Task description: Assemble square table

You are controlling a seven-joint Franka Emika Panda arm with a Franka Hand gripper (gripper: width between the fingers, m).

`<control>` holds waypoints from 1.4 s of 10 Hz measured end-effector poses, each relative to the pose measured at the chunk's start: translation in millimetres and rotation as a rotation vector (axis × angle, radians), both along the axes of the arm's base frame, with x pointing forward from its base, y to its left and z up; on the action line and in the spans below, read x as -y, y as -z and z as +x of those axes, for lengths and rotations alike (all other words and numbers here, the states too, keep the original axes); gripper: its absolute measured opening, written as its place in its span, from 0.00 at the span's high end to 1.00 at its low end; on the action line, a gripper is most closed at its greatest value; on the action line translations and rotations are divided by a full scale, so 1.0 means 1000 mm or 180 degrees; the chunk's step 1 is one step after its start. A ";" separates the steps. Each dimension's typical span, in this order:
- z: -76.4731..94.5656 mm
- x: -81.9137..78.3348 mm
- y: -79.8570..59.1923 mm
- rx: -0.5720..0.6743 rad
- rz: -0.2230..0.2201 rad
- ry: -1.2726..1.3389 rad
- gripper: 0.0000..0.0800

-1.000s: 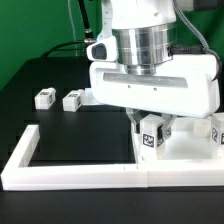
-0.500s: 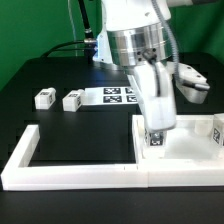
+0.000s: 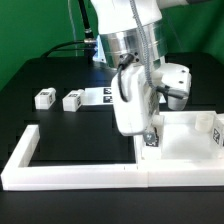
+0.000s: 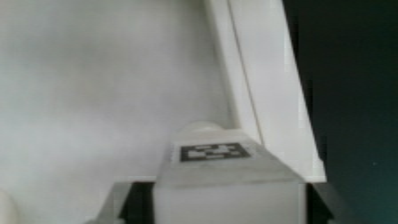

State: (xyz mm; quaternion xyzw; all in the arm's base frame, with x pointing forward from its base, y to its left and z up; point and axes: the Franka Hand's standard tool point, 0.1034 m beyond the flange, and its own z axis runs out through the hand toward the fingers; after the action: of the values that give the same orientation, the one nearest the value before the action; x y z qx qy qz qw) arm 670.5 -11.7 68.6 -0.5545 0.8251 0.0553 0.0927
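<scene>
Leg in the hand, low over the tabletop's corner!
The black desk (image 3: 60,135) carries a white L-shaped wall (image 3: 70,178), and the square tabletop (image 3: 187,148) sits against it at the exterior view's right. The hand (image 3: 150,130) is clenched on an upright tagged leg (image 4: 217,160) beside the tabletop's rim. A loose leg (image 3: 44,98) and a second loose leg (image 3: 72,100) lie well apart from it.

text: none readable | signs: black-and-white square tags without letters | on: a leg block (image 4: 215,152), the marker board (image 3: 104,96)
</scene>
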 end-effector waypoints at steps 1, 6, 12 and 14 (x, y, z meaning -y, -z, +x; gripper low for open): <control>0.000 0.000 0.000 -0.0017 0.0007 0.0404 0.64; -0.004 0.002 0.000 -0.0081 -0.0045 0.0611 0.62; -0.001 -0.034 -0.064 0.0086 0.0101 0.0473 0.20; -0.004 -0.034 -0.060 0.0048 0.0105 0.0459 0.19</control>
State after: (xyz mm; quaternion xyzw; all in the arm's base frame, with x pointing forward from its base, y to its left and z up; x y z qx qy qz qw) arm 666.7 22.3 128.4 -0.4924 0.8612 0.0578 0.1118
